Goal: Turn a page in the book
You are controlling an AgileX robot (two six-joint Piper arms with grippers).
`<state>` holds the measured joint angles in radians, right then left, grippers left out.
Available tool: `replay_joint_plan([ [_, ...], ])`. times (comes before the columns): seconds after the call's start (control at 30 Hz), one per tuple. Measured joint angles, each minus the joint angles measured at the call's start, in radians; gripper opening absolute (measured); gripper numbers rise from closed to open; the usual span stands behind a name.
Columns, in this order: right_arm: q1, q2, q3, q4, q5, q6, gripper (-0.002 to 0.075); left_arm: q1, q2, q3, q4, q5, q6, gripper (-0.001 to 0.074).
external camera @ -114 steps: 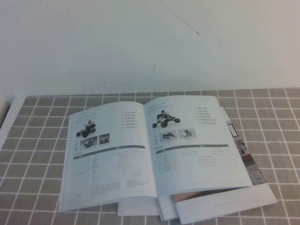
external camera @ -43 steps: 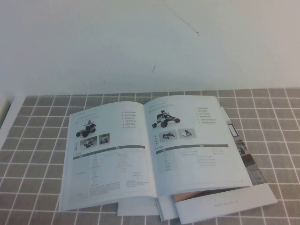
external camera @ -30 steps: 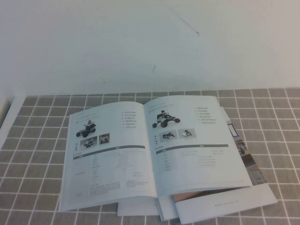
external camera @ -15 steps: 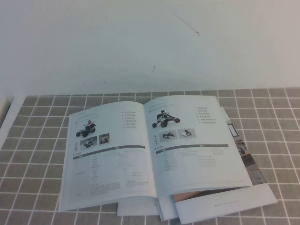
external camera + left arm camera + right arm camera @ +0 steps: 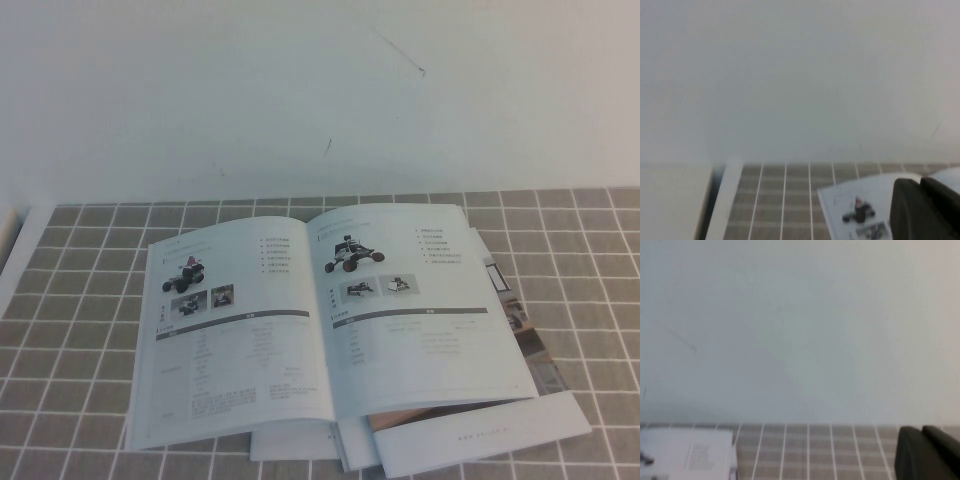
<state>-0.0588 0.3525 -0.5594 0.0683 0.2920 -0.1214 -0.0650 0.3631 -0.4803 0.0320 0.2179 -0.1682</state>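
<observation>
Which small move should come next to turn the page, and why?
Probably bring the right gripper, shut and away from the book, toward the outer edge of the right-hand page. That page lies flat and untouched. The left gripper hangs near the left side.

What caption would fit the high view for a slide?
Open book lying flat on brochures on a tiled table; neither claw appears in this view.

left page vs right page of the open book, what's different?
Left page shows a compact upright vehicle picture; right page shows a lower, longer one. Left page lies nearly flat on the book; right page's near edge lifts over the brochures stacked beneath it. Both share a grey bar, small photos and text tables.
</observation>
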Motion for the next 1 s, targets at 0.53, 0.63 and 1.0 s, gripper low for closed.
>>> replay_joint_plan([
  [0.53, 0.0, 0.778, -0.259, 0.717, 0.495, -0.821, -0.0001, -0.007, 0.847, -0.234, -0.636, 0.244, 0.567, -0.0004],
  [0.63, 0.002, 0.899, -0.279, 0.826, 0.477, -0.952, -0.0001, -0.007, 0.962, -0.274, -0.825, 0.234, 0.731, -0.0004],
  [1.0, 0.199, 1.243, -0.42, 0.853, 0.438, -1.017, -0.0001, -0.009, 1.273, -0.411, -1.053, 0.169, 0.943, -0.0004],
])
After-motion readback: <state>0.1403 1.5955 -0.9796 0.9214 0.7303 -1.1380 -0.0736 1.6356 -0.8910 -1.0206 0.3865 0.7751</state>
